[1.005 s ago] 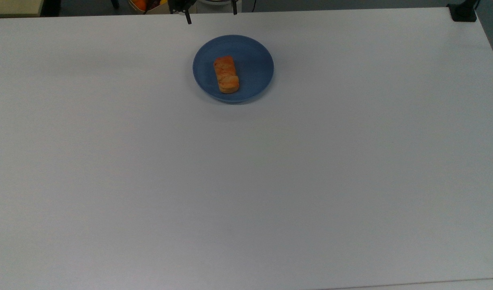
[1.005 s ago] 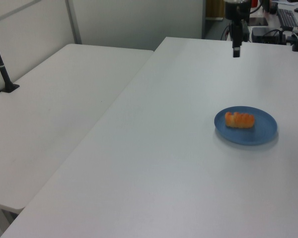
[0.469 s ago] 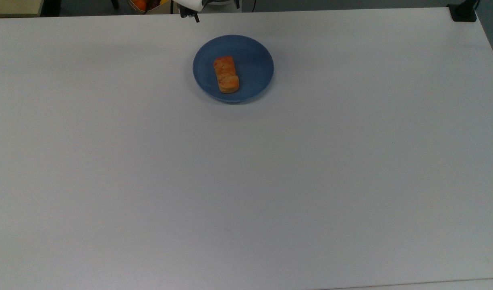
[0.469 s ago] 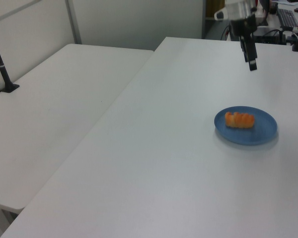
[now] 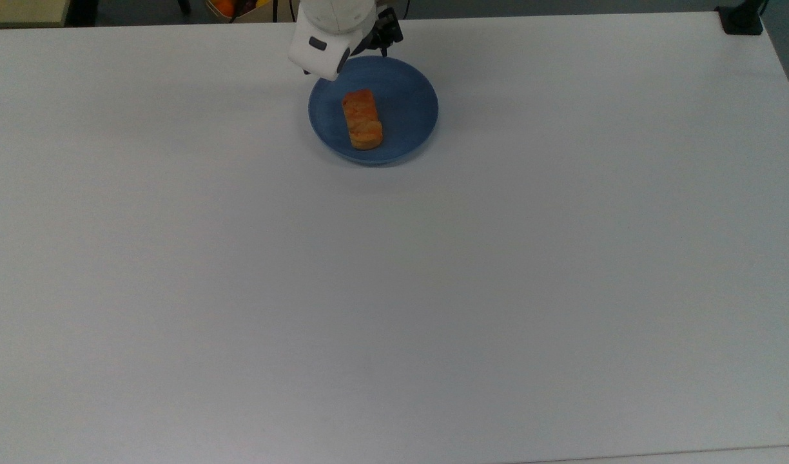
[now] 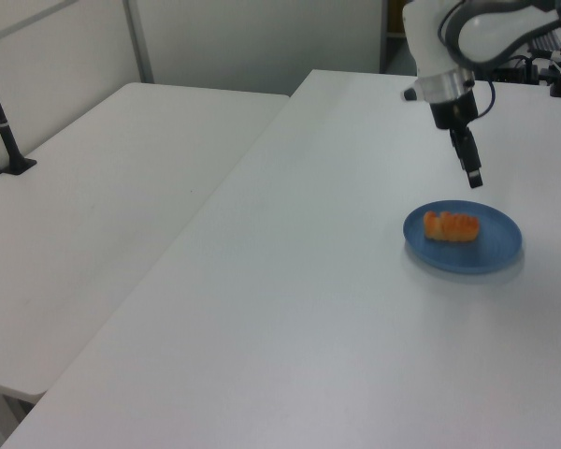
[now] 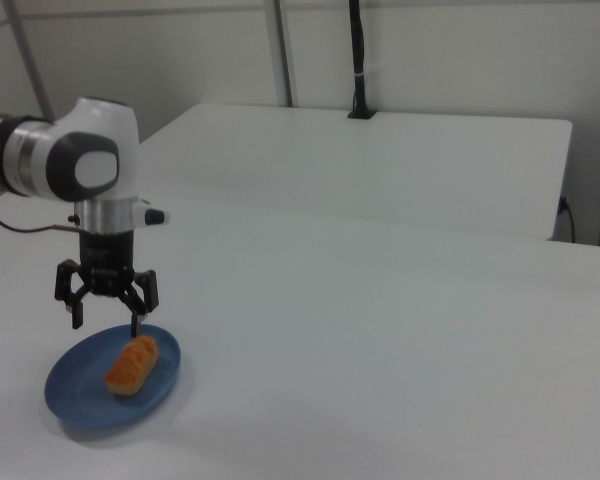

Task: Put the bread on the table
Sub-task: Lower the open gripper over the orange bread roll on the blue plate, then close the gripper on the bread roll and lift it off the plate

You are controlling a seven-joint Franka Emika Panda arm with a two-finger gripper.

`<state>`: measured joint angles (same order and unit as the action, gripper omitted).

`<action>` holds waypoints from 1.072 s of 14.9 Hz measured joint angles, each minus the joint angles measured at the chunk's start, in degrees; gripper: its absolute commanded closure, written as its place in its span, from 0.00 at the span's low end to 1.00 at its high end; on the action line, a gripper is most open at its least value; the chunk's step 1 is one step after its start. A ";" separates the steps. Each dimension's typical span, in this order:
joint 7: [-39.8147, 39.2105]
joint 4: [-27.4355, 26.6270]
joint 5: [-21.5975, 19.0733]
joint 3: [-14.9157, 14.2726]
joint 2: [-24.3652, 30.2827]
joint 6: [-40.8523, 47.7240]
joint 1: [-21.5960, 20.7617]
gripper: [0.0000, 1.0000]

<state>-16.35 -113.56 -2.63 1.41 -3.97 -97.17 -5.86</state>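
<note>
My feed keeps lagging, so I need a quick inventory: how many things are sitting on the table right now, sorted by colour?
Blue: 1, the plate
Orange: 1, the bread, lying on that plate
Total: 2 on the table. The end effector hangs open above the plate, holding nothing.

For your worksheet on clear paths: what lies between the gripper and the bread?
Nothing: in the right view the open gripper hangs above the bread on the blue plate.
</note>
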 measured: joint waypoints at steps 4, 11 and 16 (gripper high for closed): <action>4.08 -5.03 0.00 0.03 -1.87 -8.66 -0.71 0.00; 7.00 -10.08 0.00 0.08 -3.98 -23.39 -1.57 0.12; 7.27 -10.33 0.01 0.07 -4.31 -23.90 -1.57 0.62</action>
<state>-9.08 -123.89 -2.63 1.48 -8.28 -121.07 -7.43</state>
